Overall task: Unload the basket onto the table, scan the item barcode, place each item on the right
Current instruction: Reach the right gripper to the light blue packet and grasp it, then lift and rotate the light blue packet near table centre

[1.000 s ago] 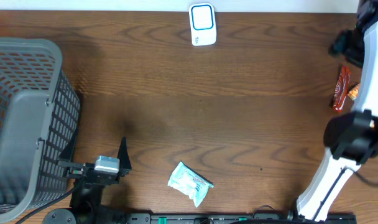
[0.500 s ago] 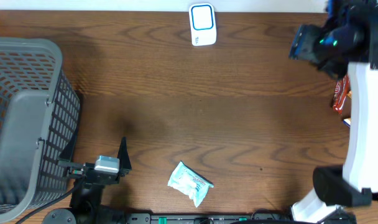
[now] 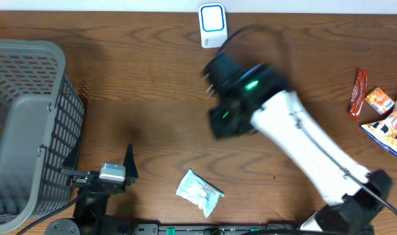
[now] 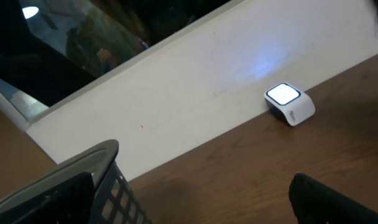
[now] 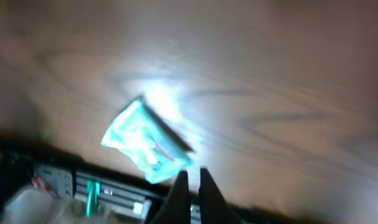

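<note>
Packet (image 5: 145, 146) first: it sits just above and left of my right gripper (image 5: 190, 186) in the right wrist view, and my two fingers there are pressed together with nothing between them. I am holding nothing, so I judge this to be the reach toward the item, before any pickup.

The next move calls for me to part these jaws, come down over the packet and close on an edge. Then I would carry it to the barcode scanner (image 3: 212, 25) at the top centre of the overhead frame, code side toward its lit face.

The packet is a small teal and white crinkled pouch, lying flat and askew on the wood at the lower centre of the overhead view, just above the table's bottom edge. It looks soft and thin, so a pinch may crumple it. The wrist picture is blurred, and I cannot make out a barcode on the face that shows; it may be underneath.

My left gripper (image 3: 104, 163) rests at the lower left with its jaws wide apart, beside the grey basket (image 3: 29, 117). Other snack wrappers (image 3: 380, 100) lie at the right edge, well apart from the packet.
</note>
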Robot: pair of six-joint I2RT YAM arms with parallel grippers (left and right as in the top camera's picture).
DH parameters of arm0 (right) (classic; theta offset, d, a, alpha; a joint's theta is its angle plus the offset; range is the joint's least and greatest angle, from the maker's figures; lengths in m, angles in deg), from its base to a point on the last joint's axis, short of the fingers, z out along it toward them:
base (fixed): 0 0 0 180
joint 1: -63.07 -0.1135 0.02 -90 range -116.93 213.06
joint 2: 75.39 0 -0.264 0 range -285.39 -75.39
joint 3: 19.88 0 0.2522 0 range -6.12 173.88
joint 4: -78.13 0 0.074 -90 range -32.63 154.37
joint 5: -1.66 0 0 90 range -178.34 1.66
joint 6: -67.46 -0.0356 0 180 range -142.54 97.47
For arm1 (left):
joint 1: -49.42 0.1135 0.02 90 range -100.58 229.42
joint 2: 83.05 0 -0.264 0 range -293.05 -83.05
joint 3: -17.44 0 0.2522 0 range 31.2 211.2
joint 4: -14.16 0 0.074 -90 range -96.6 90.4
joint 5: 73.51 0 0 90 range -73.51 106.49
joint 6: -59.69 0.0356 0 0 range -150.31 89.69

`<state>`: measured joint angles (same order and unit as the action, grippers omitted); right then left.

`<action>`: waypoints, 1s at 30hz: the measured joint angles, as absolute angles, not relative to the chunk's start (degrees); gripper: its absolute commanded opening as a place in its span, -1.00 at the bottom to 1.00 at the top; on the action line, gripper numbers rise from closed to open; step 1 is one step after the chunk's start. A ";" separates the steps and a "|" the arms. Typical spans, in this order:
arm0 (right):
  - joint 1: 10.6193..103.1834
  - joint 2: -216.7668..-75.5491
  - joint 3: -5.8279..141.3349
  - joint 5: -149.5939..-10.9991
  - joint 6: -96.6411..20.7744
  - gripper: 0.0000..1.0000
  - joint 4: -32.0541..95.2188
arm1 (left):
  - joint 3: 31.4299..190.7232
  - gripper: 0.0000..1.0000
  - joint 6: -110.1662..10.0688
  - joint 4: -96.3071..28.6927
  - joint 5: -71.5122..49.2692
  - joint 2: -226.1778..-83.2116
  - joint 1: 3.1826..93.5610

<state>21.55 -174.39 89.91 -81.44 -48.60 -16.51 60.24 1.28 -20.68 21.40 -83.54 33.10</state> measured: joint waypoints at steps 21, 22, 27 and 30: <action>0.26 -174.47 60.62 -67.41 -51.29 -0.98 11.03 | 60.24 0.99 1.26 -20.64 21.40 -83.54 33.10; 0.15 -174.47 58.87 -67.28 -52.21 -0.98 12.60 | 60.24 1.00 1.26 -20.64 21.40 -83.54 33.13; 0.74 -174.50 52.20 -67.74 -55.64 -0.98 16.86 | 60.24 1.00 1.26 -20.66 21.40 -83.54 33.13; 2.64 -174.50 51.85 -69.44 -56.60 -0.98 16.66 | 60.24 0.99 1.26 -20.68 21.40 -83.54 33.13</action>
